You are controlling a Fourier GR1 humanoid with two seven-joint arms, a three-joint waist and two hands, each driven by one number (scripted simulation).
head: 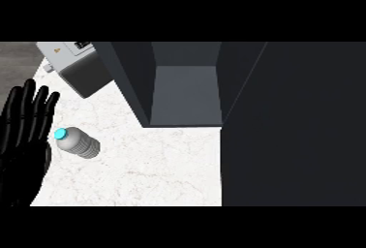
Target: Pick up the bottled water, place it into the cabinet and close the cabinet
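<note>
The bottled water (pixel 79 142), clear with a cyan cap, stands on the white marble counter (pixel 157 169) at the left. My left hand (pixel 22 131) shows at the left edge with straight fingers pointing up, just left of the bottle and holding nothing. The dark grey cabinet (pixel 184 92) stands at the back centre, its inside shelf visible. Its open door (pixel 293 126) fills the right side of the view. My right hand does not show.
A grey and white appliance (pixel 75 65) sits at the back left, beside the cabinet's left wall. Bare counter lies between the bottle and the cabinet door.
</note>
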